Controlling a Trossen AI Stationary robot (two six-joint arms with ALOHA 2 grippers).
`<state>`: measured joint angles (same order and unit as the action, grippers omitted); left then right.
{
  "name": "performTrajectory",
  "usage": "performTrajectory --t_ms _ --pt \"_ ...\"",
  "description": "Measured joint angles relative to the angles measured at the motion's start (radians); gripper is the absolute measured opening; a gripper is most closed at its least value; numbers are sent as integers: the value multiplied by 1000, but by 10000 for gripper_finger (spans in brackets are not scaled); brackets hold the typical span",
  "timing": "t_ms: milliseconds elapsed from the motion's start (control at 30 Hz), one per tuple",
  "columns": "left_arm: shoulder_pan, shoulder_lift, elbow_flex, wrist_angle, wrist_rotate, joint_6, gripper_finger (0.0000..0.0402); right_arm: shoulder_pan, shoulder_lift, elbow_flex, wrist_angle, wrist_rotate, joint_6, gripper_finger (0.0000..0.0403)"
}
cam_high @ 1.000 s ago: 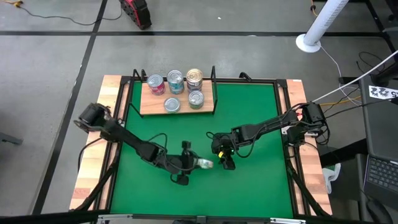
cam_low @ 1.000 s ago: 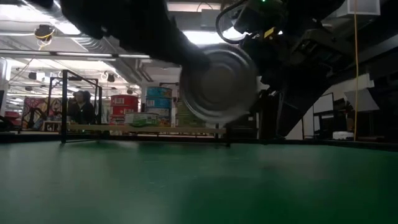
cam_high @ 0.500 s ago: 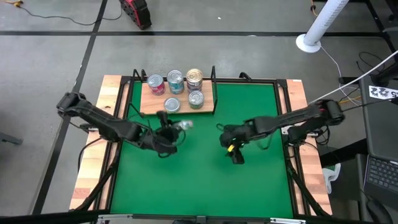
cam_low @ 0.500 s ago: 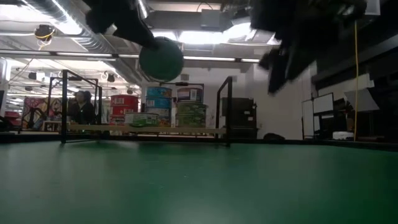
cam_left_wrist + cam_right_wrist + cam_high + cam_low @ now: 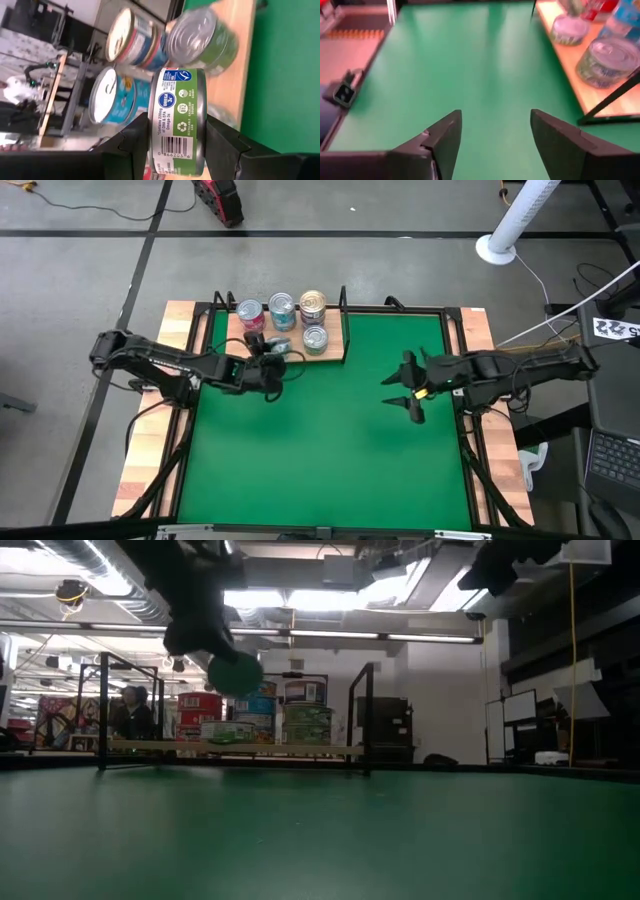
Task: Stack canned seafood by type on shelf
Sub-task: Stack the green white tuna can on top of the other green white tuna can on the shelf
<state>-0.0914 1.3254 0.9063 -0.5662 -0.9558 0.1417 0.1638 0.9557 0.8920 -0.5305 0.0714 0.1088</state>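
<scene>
A: Where's the left arm?
B: Stretched low toward the shelf (image 5: pixel 285 350); the left gripper (image 5: pixel 175 145) is clamped on a green-labelled tin (image 5: pixel 176 120) above the board's front edge.
A: And the right gripper (image 5: pixel 408 387)?
B: Over the green mat (image 5: pixel 330 450) near its right edge, fingers spread, holding nothing.
A: Tins on the shelf?
B: At least five, several stacked: red (image 5: pixel 250 313), teal (image 5: pixel 282 308), gold (image 5: pixel 313 304), two green.

Top cam looks straight down on the whole green mat (image 5: pixel 320 450) from well above. Low cam sits right at mat level, facing across to the shelf (image 5: pixel 230 748). Each wrist cam peers out between its own fingers (image 5: pixel 225 145): left one super close on the tins (image 5: pixel 177 120), right one across bare mat toward the shelf.
</scene>
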Motion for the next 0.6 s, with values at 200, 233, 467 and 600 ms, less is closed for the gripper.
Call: performTrajectory --t_ms 200,233,467,600 --pt "62 18 -45 1 1 50 147 0 -139 -196 239 -7 17 237" --pt "68 22 -48 10 0 59 147 0 -155 -229 281 -14 19 237" --pt "104 88 -80 82 1 160 147 0 -228 -446 576 -41 19 237" --pt "115 133 -82 92 -36 214 147 -1 -245 -525 657 -41 42 237"
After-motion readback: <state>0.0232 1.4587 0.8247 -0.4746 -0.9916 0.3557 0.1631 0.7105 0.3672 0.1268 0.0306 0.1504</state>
